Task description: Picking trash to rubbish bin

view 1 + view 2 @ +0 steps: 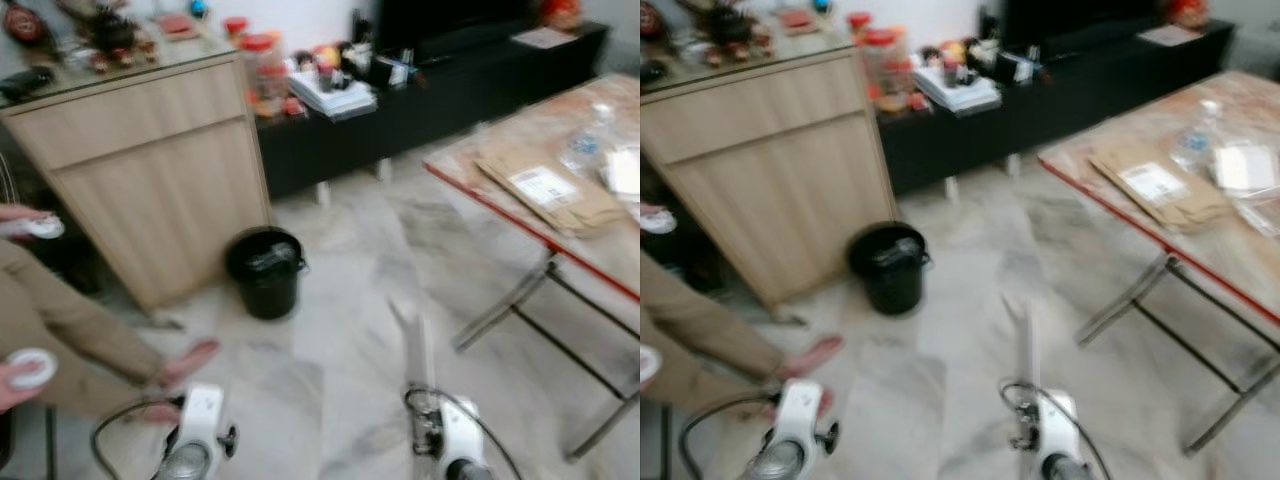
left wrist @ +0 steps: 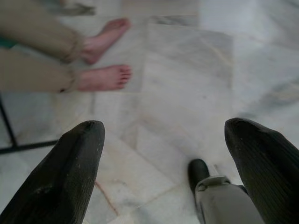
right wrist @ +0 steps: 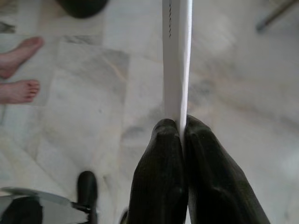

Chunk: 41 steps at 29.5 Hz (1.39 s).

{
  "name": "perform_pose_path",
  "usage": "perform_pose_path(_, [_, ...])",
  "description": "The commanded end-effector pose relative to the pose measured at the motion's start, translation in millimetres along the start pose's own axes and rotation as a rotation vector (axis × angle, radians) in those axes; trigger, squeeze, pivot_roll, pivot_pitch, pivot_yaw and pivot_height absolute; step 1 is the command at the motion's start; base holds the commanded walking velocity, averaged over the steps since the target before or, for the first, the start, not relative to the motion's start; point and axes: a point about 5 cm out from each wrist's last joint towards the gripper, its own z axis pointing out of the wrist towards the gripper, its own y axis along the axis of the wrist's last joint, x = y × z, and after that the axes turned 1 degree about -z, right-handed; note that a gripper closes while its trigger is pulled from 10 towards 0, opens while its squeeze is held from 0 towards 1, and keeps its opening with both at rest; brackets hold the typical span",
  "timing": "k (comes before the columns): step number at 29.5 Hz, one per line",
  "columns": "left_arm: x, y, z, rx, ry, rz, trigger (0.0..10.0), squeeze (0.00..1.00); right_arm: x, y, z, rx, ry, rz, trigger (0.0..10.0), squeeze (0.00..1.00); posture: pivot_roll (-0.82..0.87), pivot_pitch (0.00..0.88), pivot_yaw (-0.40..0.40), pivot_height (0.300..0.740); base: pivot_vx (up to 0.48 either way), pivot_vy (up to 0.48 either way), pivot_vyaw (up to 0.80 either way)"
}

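Right end effector (image 3: 180,133): fingers are pressing together on a flat white piece of paper trash (image 3: 176,56), holding it edge-on and pointing forward over the floor.
Paper trash: in the head views it is sticking up as a thin pale strip (image 1: 415,345) ahead of the right arm, well apart from the bin.
Left end effector (image 2: 163,140): fingers are standing wide apart with nothing between them, hanging low above the marble floor (image 2: 187,70).
Rubbish bin (image 1: 265,272): black, round, with some clear plastic inside, sitting on the floor just beside the corner of a light wooden cabinet (image 1: 150,170).
Surface (image 1: 470,165): a folding table with a red edge and metal legs is standing to the right, carrying brown envelopes (image 1: 545,190) and a clear plastic bottle (image 1: 590,140).
Room: a long low black unit (image 1: 420,100) is running along the back wall, crowded with jars and small items too blurred to name.
Person: sitting at the left in tan trousers, bare feet (image 2: 105,77) resting on the floor, each hand gripping a white controller (image 1: 30,368).
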Motion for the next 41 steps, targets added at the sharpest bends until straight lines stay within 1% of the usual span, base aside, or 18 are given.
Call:
perform_pose_path(1, [11.0,-5.9,-1.6,0.02,0.026,0.008,10.0,0.0,13.2,5.5,2.9,-0.016,0.028,0.014,10.0,0.0,0.03,0.029,0.013,0.74,0.352,0.0,0.0])
perform_pose_path(5, [10.1,-5.8,-1.5,0.021,0.025,0.008,10.0,0.0,13.1,5.6,3.0,-0.013,0.033,0.009,10.0,0.0,0.03,0.022,0.011,0.74,0.449,0.0,0.0])
perform_pose_path(9, [9.1,-5.2,-1.3,0.02,0.026,0.005,10.0,0.0,13.7,7.1,3.4,-0.013,0.042,-0.016,10.0,0.0,0.04,0.02,0.003,0.74,0.386,0.0,0.0])
perform_pose_path(11, [8.5,-4.9,-1.2,0.018,0.028,-0.001,10.0,0.0,15.1,8.2,3.6,-0.018,0.05,-0.029,10.0,0.0,0.04,0.019,-0.002,0.74,0.42,0.0,0.67])
perform_pose_path(14, [8.1,-4.9,-1.2,0.018,0.026,-0.002,10.0,0.0,15.2,8.8,3.8,-0.021,0.047,-0.016,10.0,0.0,0.03,0.014,0.001,0.74,0.48,0.0,0.79])
perform_pose_path(27, [9.1,-3.8,-0.9,0.016,0.026,0.003,10.0,0.0,15.2,8.4,3.9,-0.014,0.043,-0.023,10.0,0.0,0.03,0.01,0.005,0.74,0.403,0.0,0.0])
perform_pose_path(41, [12.2,-4.3,-1.1,0.017,0.034,-0.001,10.0,0.0,13.8,7.1,3.6,-0.012,0.024,0.013,10.0,0.0,0.04,0.053,0.005,0.74,0.382,0.0,0.0])
